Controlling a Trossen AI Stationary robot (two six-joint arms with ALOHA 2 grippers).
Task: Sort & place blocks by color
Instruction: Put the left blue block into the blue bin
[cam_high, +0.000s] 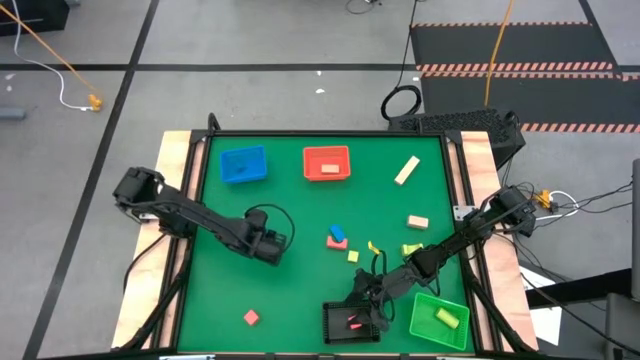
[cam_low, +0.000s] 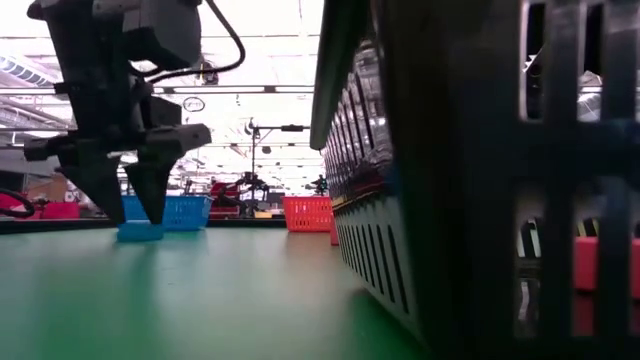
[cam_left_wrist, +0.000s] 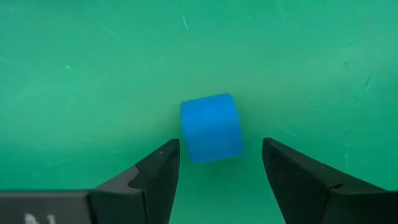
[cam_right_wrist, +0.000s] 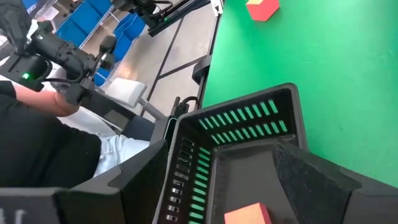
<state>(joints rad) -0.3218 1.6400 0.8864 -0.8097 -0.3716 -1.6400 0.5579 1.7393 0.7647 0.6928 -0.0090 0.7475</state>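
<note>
Now: blue block (cam_left_wrist: 211, 127), left centre of table.
Left gripper (cam_left_wrist: 221, 163) fingers apart, straddling it; possibly off-centre, risking a skewed pinch.

Bare desk (cam_high: 300, 290) is seen around the blue block (cam_left_wrist: 211, 127); only the parted jaws flank it.

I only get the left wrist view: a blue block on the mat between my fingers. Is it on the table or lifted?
Observer: On the table. In the low view the blue block sits on the mat under the open left gripper.
Operator: Where is the blue tray?
Observer: The blue tray is at the table's far side, beyond that gripper.
Operator: And the right arm?
Observer: The right gripper hangs open over the black tray at the near edge, with a pink block inside.
</note>
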